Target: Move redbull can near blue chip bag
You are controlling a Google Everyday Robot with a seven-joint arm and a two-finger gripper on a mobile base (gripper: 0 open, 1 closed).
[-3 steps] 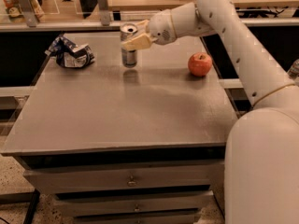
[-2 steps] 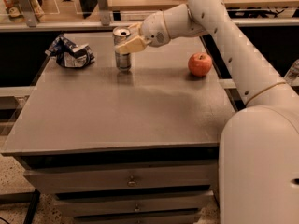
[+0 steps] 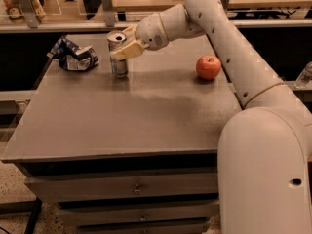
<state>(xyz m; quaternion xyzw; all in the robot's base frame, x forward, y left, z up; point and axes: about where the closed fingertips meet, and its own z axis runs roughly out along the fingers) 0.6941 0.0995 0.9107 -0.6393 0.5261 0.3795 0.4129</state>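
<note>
The gripper (image 3: 120,44) hangs over the far left part of the table (image 3: 122,123), at the end of a white arm (image 3: 222,30) that reaches in from the right. We see its pale fingers (image 3: 127,49) closed on the upper part of the can (image 3: 118,66). One finger lies across the side facing us and the other sits behind the rim.

The can stands upright within the gripper, with its silver top showing just above the near finger. Its base is at the level of the tabletop, but we cannot tell whether it rests on the surface or hangs just clear of it.

To the left of the can, near it but not touching, lies the chip bag (image 3: 73,56), crumpled and low, close to the table's far left corner. To the right, well apart from the can and beyond the gripper's wrist, sits the apple (image 3: 208,67), near the table's right edge.

We count:
- one gripper
- one can
- one chip bag
- one apple

All three objects lie along the far half of the table. Below the front edge of the table we see stacked drawers (image 3: 122,189), and two of them show a small handle.
</note>
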